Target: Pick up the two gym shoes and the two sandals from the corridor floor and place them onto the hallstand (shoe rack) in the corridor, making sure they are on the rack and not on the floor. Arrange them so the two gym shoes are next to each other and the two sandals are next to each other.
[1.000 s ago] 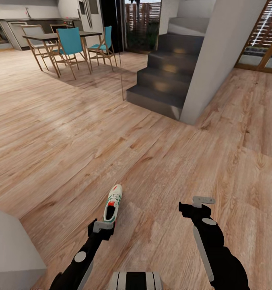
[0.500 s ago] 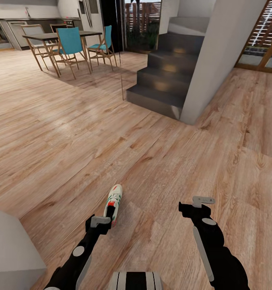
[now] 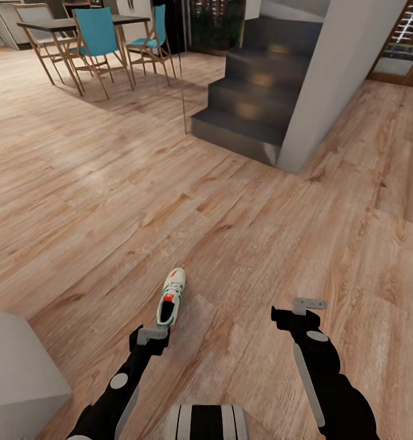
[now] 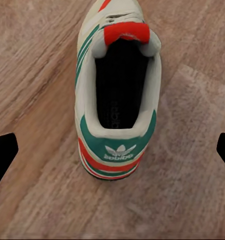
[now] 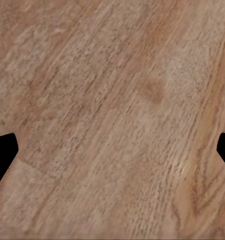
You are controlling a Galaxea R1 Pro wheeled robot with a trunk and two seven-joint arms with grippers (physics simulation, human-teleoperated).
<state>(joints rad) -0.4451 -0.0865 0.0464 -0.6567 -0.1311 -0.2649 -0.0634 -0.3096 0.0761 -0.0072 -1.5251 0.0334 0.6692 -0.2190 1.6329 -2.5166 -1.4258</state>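
One cream-white gym shoe (image 3: 171, 299) with green stripes and a red-orange tongue tab lies on the corridor floor (image 3: 243, 244), toe pointing away from me. My left gripper (image 3: 150, 335) hovers just behind its heel. In the left wrist view the gym shoe (image 4: 117, 100) sits between the black fingertips (image 4: 2, 155), and the left gripper (image 4: 112, 152) is open and not touching it. My right gripper (image 3: 304, 310) hangs open over bare planks (image 5: 117, 100) to the shoe's right. The sandals are out of view.
Dark grey stair steps (image 3: 249, 104) and a white wall pillar (image 3: 338, 73) stand ahead. A dining table with blue chairs (image 3: 96, 36) is at the far left. A pale grey-white block corner (image 3: 17, 373) sits at my near left; I cannot tell whether it is the hallstand.
The whole head view has shifted, so the camera has moved; floor and stairs sit higher in the picture. My left gripper edged slightly left and off the shoe's heel. The right arm has not moved.
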